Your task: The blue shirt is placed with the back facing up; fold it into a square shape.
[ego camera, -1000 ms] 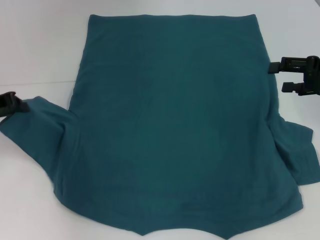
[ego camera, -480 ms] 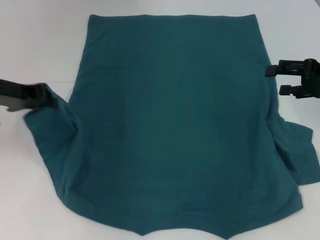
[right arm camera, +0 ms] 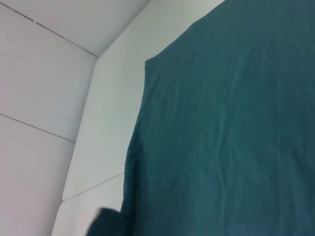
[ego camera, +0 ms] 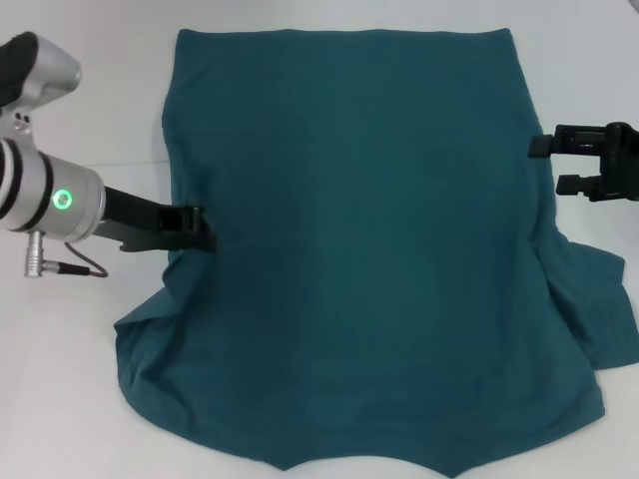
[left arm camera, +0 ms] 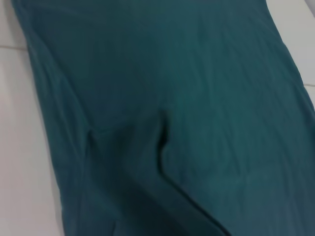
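large dark teal-blue cotton t-shirt [ego camera: 349, 249] lies flat, plain side up, on the white tabletop [ego camera: 80, 399], covering most of the head view. straight hem runs along the far edge, nearer edge shows at the bottom of the head view.

left gripper [ego camera: 196, 229] reaches in from the left on a silver arm with a green ring light [ego camera: 62, 200]. its black fingers [ego camera: 185, 219] are pinched together on the shirt's left-side fabric, which bunches right at the tips. the left sleeve is pulled in onto the body, so the left side shows a doubled, wrinkled fold. left wrist view shows creased teal cloth with a dark ridge down the middle, no fingers in it.

right gripper [ego camera: 547, 164] sits at the shirt's right edge, about mid-height. two black fingers [ego camera: 544, 146] stand apart with a clear gap, nothing gripped. the right sleeve lies spread on the table nearer than that gripper.
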Robot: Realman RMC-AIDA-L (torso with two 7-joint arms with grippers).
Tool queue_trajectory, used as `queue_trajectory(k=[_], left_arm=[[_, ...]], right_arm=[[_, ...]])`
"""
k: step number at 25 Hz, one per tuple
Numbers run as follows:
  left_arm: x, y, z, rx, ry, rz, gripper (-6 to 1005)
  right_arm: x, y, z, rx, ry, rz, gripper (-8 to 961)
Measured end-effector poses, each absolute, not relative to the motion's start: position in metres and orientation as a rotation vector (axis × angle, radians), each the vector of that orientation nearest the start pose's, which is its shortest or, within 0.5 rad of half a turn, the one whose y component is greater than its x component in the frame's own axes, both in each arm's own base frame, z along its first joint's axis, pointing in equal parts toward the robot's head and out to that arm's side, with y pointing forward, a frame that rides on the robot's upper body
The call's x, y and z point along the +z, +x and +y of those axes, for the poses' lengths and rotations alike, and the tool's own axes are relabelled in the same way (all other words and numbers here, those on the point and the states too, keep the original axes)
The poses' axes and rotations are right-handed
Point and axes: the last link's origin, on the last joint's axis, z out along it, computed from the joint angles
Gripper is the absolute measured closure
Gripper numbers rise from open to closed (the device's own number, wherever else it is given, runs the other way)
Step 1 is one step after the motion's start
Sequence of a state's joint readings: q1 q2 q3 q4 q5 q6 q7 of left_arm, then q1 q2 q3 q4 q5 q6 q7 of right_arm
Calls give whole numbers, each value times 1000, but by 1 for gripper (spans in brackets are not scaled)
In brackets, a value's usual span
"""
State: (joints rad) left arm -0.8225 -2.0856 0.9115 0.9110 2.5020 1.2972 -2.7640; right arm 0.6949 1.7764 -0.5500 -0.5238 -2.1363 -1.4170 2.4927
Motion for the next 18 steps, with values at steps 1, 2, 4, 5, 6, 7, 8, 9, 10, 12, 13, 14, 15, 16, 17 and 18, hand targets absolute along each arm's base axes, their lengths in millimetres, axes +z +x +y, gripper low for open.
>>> queue_trajectory(k=[1,2,4,5,6,7,8,9,10,12,13,14,15,16,17,18], left_arm=[[8,-187,427,-132,-2215,-1596,992],[10,-189,428,-125,-2205,-1590,993],[21,-196,432,-121,-2164,-1582,993],[31,-202,434,-124,-2132,-1583,993],[39,-207,436,-125,-2106,-1583,992],[50,-216,438,-122,-2067,-1585,992],[61,-225,439,-123,-2030,-1585,992],[69,-231,439,-122,-2000,-1586,993],[79,-239,440,-125,-1966,-1585,993],[91,-249,441,-126,-1919,-1583,994],[98,-253,441,-123,-1893,-1582,994],[102,-257,441,-119,-1876,-1581,993],[106,-260,441,-116,-1859,-1582,993],[109,-262,441,-112,-1845,-1583,993],[110,-263,441,-112,-1837,-1584,992],[110,-263,441,-111,-1837,-1585,992]], right_arm=[[120,287,406,718,-2000,1871,7],[120,287,406,718,-2000,1871,7],[120,287,407,719,-1999,1871,7],[120,287,406,719,-1999,1872,7],[120,288,406,718,-1996,1873,7],[120,288,406,718,-1995,1874,7],[120,289,405,718,-1994,1875,7],[120,289,405,718,-1992,1876,7],[120,290,405,718,-1991,1876,7],[120,290,404,720,-1989,1878,7],[120,290,404,720,-1988,1878,7],[121,290,404,721,-1989,1878,7],[121,290,404,723,-1990,1878,7],[121,289,404,724,-1991,1878,7],[120,289,405,725,-1994,1877,7],[120,288,405,725,-1997,1875,7]])
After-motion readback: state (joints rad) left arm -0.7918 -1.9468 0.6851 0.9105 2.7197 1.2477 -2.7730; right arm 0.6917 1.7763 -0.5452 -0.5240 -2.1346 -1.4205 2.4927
